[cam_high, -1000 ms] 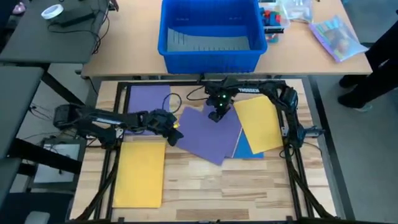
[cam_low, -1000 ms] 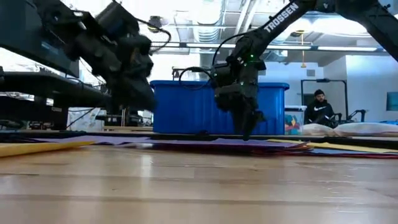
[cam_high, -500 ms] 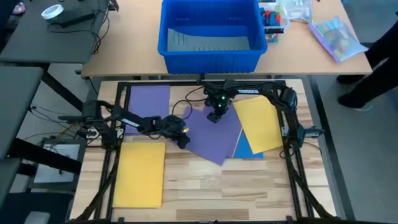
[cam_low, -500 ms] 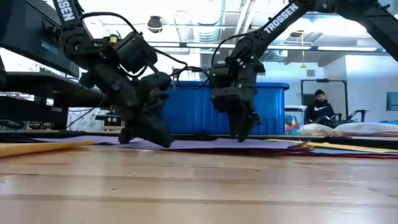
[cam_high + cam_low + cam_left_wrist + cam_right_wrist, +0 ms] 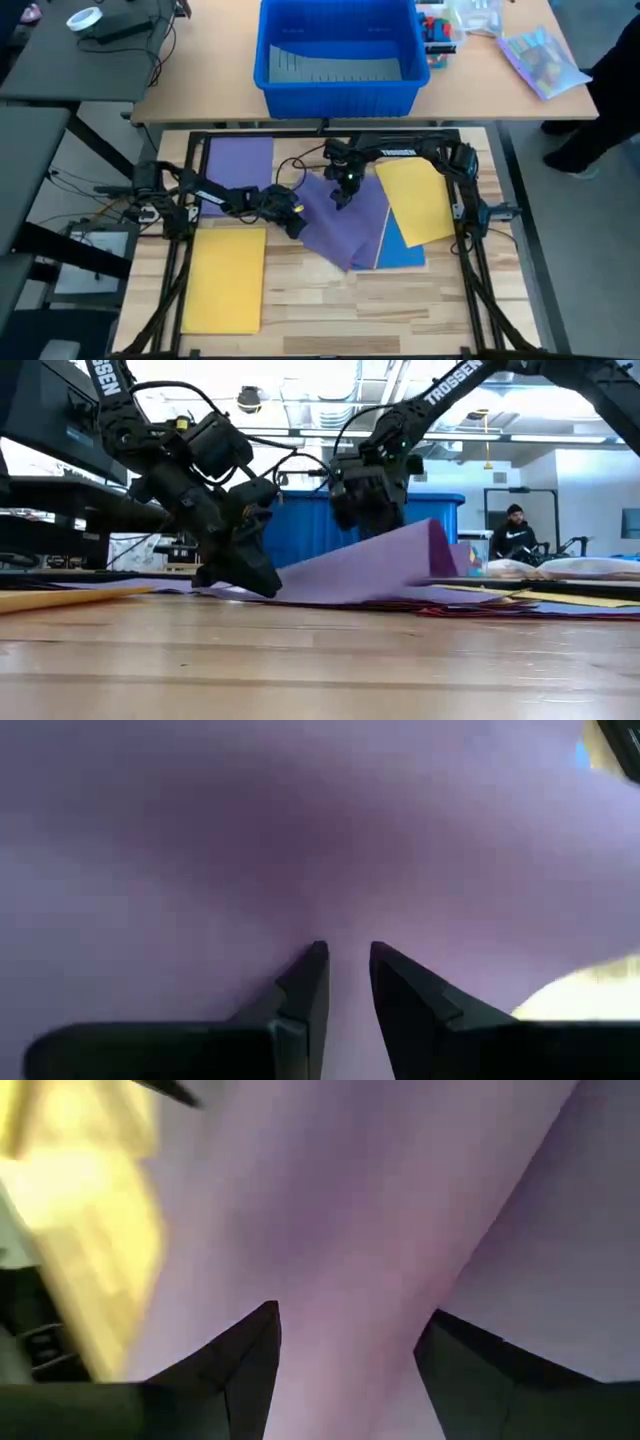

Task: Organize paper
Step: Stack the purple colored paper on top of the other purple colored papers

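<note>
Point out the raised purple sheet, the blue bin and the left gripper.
raised purple sheet [image 5: 372, 568]: low view, its sloping face.
blue bin [image 5: 335, 98]: high view, front wall.
left gripper [image 5: 293, 224]: high view, between its fingertips.

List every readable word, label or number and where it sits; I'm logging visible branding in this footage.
"TROSSEN" in white letters on the right arm, low view.
Partial white lettering, seemingly the end of the same word, on the left arm, low view; not fully readable.
White lettering on the right arm's upper link, high view; too small to read.
The purple paper, yellow paper and blue bin show no text.
</note>
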Robot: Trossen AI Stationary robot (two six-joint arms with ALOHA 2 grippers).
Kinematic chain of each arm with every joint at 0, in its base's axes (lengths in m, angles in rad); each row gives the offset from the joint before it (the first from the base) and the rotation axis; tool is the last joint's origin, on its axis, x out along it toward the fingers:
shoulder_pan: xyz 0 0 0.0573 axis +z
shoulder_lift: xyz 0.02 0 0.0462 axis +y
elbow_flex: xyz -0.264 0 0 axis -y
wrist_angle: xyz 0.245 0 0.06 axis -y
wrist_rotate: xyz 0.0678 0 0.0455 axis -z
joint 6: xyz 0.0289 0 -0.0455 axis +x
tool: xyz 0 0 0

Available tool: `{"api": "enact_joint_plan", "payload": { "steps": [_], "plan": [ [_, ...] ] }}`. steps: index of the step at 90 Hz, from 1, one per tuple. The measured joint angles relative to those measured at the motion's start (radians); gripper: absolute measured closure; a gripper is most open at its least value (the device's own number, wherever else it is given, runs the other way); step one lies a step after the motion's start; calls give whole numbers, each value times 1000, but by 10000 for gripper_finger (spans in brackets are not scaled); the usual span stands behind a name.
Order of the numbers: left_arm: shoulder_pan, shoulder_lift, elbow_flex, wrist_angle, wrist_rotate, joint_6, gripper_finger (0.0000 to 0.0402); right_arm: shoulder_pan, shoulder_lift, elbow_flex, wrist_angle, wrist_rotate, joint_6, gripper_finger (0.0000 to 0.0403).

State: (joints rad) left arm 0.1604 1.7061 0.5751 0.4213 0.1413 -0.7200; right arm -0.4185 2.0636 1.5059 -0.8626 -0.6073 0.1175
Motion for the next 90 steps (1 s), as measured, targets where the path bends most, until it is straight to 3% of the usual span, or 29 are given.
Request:
{"api": "enact_joint_plan", "payload": {
  "steps": [28,45,53,62,78,90],
  "plan": [
    [0,0,0,-2,0,4,341,23,22,1,95,-20,70,196],
    [-1,1,-1,-3,0,5,341,48,36,1,172,-267,72,196],
    [-3,1,-1,-4,0,12,341,49,26,1,197,-329,81,196],
    [-3,2,-1,-6,2,29,341,48,23,2,230,-308,130,196],
    [-3,2,-2,-6,3,39,341,46,31,2,268,-179,230,204],
    [-3,2,-2,-5,3,39,341,46,31,2,275,-175,256,265]
  ]
}}
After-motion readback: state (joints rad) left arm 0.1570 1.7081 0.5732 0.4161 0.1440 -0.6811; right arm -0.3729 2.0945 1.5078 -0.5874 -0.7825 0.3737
